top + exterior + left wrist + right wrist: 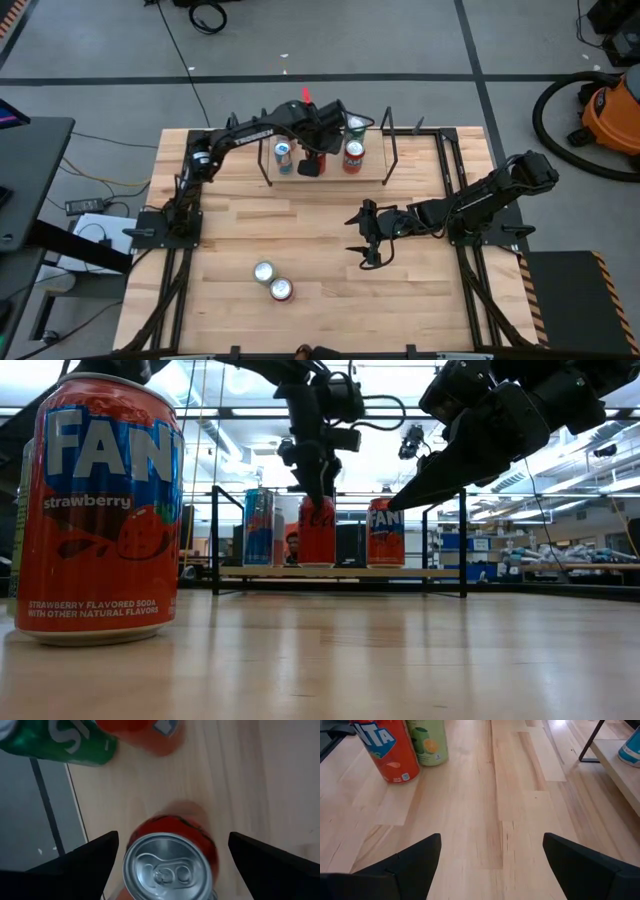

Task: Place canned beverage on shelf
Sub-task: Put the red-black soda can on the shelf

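The shelf [335, 178] is a light-wood plank with black rod uprights at the table's far side; it also shows in the low view [400, 572]. A red can [170, 865] stands upright on the plank between a blue can [283, 155] and an orange can [353, 156]. My left gripper [313, 158] is over the red can, pointing down. It is open, with one finger on each side of the can's top and a gap on both sides. My right gripper [368, 236] is open and empty over the table's middle right.
A green can [355, 127] stands behind the orange can by the plank's far edge. On the table near the front stand a strawberry Fanta can [282, 290] and a pale green can [264, 271]. Bare wood lies between them and the shelf.
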